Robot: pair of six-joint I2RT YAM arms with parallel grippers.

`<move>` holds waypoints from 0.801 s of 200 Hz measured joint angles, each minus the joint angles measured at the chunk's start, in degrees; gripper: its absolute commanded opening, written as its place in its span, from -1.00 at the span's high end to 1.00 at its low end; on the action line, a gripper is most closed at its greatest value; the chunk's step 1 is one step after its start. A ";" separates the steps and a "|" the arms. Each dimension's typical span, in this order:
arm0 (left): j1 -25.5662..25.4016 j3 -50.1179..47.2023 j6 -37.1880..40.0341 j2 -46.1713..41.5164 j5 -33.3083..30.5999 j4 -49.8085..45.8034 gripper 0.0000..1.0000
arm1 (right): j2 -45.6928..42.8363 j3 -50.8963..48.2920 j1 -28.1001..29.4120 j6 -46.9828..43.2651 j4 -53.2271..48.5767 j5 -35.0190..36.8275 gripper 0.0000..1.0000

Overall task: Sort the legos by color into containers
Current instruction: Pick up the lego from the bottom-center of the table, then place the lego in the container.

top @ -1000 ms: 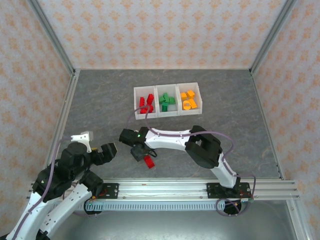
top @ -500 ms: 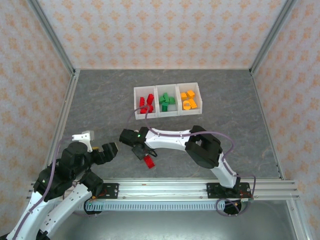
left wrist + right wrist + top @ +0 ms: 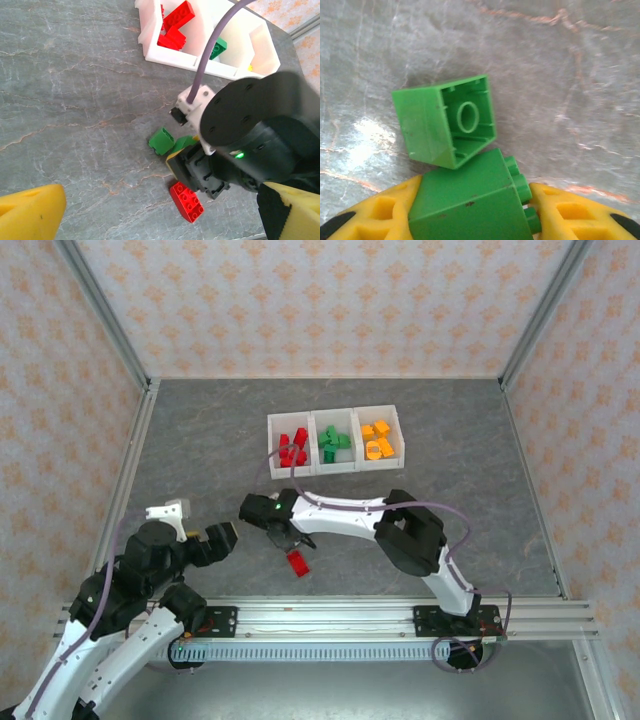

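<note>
A green brick (image 3: 470, 202) is being gripped by the right hand (image 3: 475, 215), with the yellow fingers (image 3: 377, 217) being pressed against two opposite sides of it and its studs being turned toward the right of the wrist view. This hand is being held low over the grey desk (image 3: 200, 440), near the front edge and well apart from the bins (image 3: 271, 445). A second green brick (image 3: 445, 120) is lying on the desk just beside the gripped one, tipped so that its hollow underside is being shown to the camera; whether the two are touching cannot be told. A red brick (image 3: 186, 201) is lying loose on the desk near the right hand, on the side toward the arm bases, and is not being touched by either hand. The left hand (image 3: 160, 207) is being kept released, its jaws being spread wide with nothing between them, and it is being held above the desk to the left of the right hand, apart from every brick. In the row of three joined white bins toward the back of the desk, red bricks (image 3: 292, 450) are being held in the left compartment, green bricks (image 3: 334, 443) in the middle one and orange bricks (image 3: 377, 440) in the right one.
</note>
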 measured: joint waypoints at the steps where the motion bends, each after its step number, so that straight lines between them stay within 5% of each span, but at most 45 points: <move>1: 0.00 -0.02 0.00 0.07 0.00 0.02 -0.98 | -0.07 0.07 -0.04 0.00 -0.07 0.04 0.27; 71: 0.00 -0.02 0.42 2.99 0.00 3.10 -0.98 | -9.38 9.40 -11.30 -3.91 -1.14 1.92 0.29; 160: 0.00 0.04 1.46 5.79 -0.04 5.09 -0.98 | -5.51 12.02 -29.29 -7.32 5.99 0.11 0.30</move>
